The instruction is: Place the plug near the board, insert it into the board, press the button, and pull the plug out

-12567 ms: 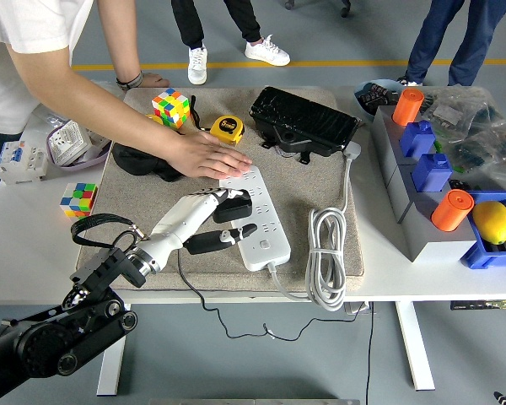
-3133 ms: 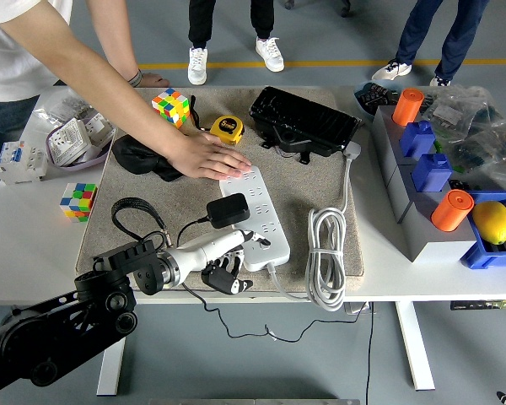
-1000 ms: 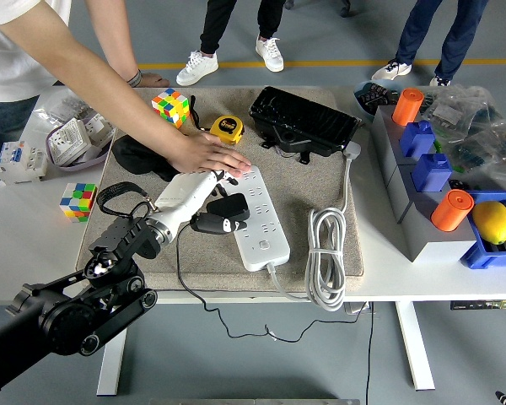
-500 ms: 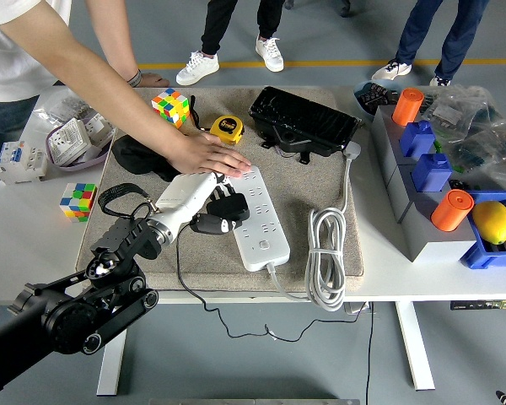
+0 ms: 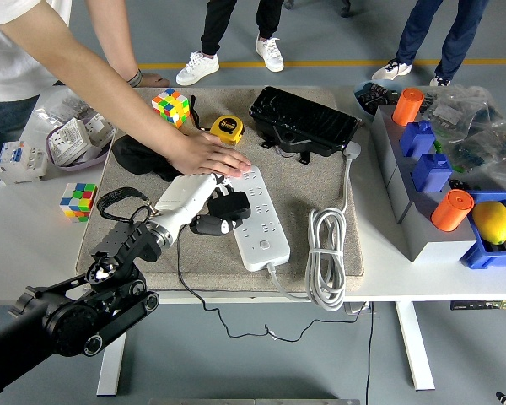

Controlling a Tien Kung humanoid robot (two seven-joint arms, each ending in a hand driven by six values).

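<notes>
A white power strip lies on the tan mat, running from upper left to lower right. A black plug sits at the strip's left edge, its thin black cable trailing down off the table. My left hand has its fingers curled around the plug. A person's hand lies flat on the strip's far end, holding it down. My right arm does not show.
A coiled white cable lies right of the strip. Behind are a black case, a yellow tape measure and a Rubik's cube. Another cube sits left of the mat. Blue bins and grey boxes stand right.
Earlier my left hand was higher, at the strip's near end with the plug seated. Now it is lower, closed on the plug at the strip's left edge, shifting slightly right over the last second.
</notes>
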